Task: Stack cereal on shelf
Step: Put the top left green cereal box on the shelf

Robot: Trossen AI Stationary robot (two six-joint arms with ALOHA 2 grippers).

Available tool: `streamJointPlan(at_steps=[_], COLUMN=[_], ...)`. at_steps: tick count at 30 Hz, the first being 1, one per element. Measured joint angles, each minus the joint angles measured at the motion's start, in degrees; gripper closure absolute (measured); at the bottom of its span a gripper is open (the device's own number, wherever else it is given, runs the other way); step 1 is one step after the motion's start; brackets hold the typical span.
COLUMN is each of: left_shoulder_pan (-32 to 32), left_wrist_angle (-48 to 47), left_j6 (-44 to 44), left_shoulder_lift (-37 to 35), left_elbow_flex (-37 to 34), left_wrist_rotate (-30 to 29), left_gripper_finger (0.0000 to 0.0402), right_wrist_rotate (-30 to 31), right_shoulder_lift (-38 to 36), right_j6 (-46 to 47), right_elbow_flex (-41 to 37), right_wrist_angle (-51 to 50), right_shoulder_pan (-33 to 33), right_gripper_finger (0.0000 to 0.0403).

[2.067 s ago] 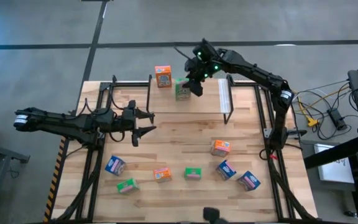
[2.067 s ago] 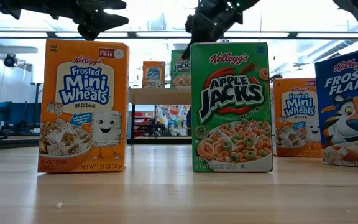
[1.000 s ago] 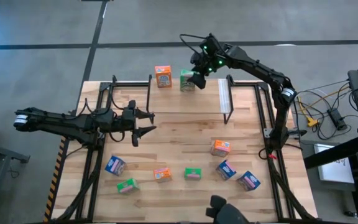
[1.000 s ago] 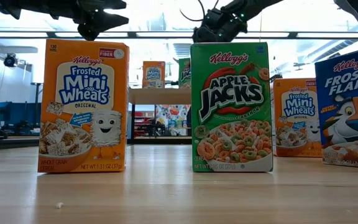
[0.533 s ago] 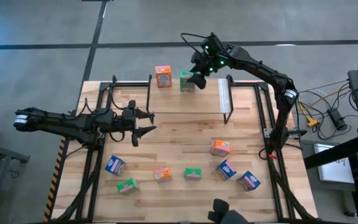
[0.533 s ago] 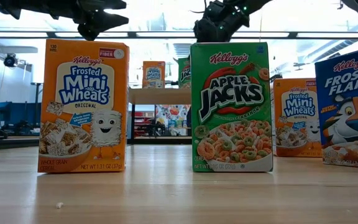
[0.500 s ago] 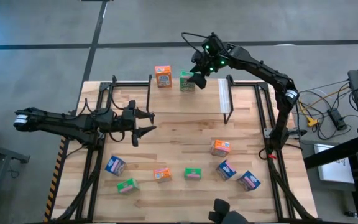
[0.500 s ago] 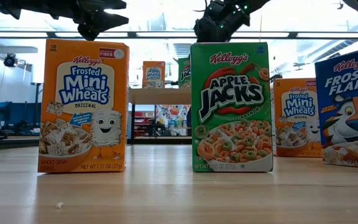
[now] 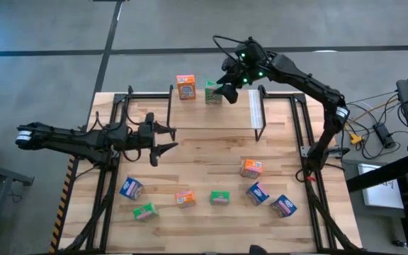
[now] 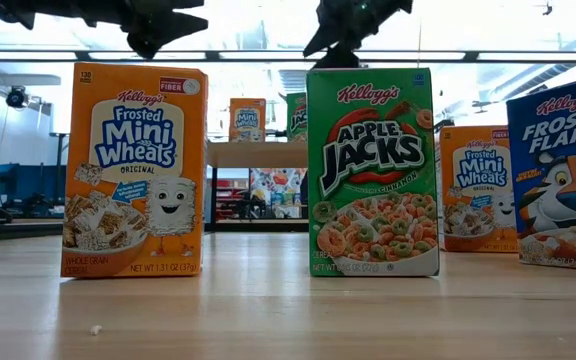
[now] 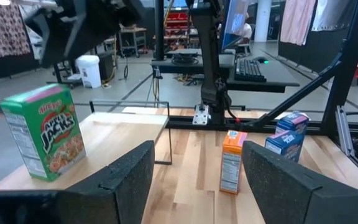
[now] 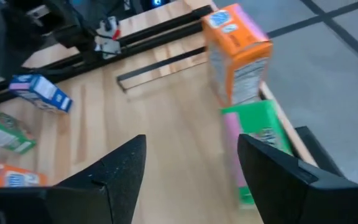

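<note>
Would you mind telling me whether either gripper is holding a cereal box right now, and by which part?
Nothing is held. The right gripper is open above the green box on the shelf; the left gripper is open and empty.

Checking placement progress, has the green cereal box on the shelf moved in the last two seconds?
Yes. The green cereal box shifted toward the shelf's far edge, now level with the orange box.

- My left arm (image 9: 76, 139), at the left of the high view, is matte black, built of slim jointed links, with a pale grey cap at its outer end.
- Its end effector (image 9: 163, 138) carries two black, wedge-shaped fingers (image 11: 127, 180) with flat faces.
- My right arm (image 9: 307, 76), upper right in the high view, is equally dark, with green lights glowing near the wrist and a thin black cable looping above it.
- Its end effector (image 9: 225, 86) has the same blocky black fingers (image 12: 114, 176).
</note>
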Motion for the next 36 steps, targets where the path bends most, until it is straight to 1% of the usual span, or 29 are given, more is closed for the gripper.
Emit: streamJointPlan(at_steps=[3,5,6,7,10,11,13,17,19,24,29,34,36], left_shoulder_pan=[0.0,-0.01,-0.01,-0.01,-0.01,0.0,0.01,-0.01,0.01,-0.01,-0.01,-0.01,0.01], left_wrist_angle=[0.36,0.78,0.82,0.82,0.82,0.82,0.8,0.74,0.51,0.0,-0.23,-0.23,-0.23], left_j6=[0.62,1.44,1.7,1.84,2.45,2.73,3.05,3.11,3.11,3.09,2.98,2.96,2.96], left_shoulder_lift=[0.0,0.0,0.0,0.0,-0.02,-0.04,-0.04,-0.04,-0.04,-0.04,-0.04,-0.04,-0.04], left_elbow_flex=[0.0,0.0,0.01,0.0,0.0,0.01,0.01,0.0,0.0,0.01,0.0,0.0,0.02], left_wrist_rotate=[0.0,0.0,0.0,0.0,0.0,0.0,0.0,0.0,0.0,0.0,0.0,0.0,0.0], left_gripper_finger=[0.0174,0.0174,0.0174,0.0174,0.0174,0.0174,0.0174,0.0174,0.0174,0.0174,0.0174,0.0174,0.0174], right_wrist_rotate=[0.09,2.29,4.96,8.86,24.04,28.04,32.36,32.9,32.91,32.99,33.3,40.57,42.37], right_shoulder_lift=[-0.05,0.21,0.42,0.69,1.78,2.03,2.33,2.44,2.45,2.19,2.0,1.72,1.55], right_j6=[0.09,0.0,-0.01,0.0,1.48,2.04,2.2,2.95,3.76,5.85,6.92,8.6,8.89], right_elbow_flex=[0.0,-0.02,-0.02,-0.04,-0.29,-0.5,-1.42,-5.13,-7.55,-12.93,-17.07,-20.03,-20.99], right_wrist_angle=[-1.27,-2.37,-2.99,-3.86,-6.49,-7.18,-8.22,-8.16,-7.24,-3.28,1.64,8.48,11.65], right_shoulder_pan=[1.88,3.54,4.42,5.48,8.38,9.17,10.43,12.42,13.45,15.52,16.01,15.97,15.94], right_gripper_finger=[0.0184,0.0202,0.0214,0.0227,0.0272,0.0288,0.032,0.0377,0.0389,0.039,0.039,0.039,0.039])
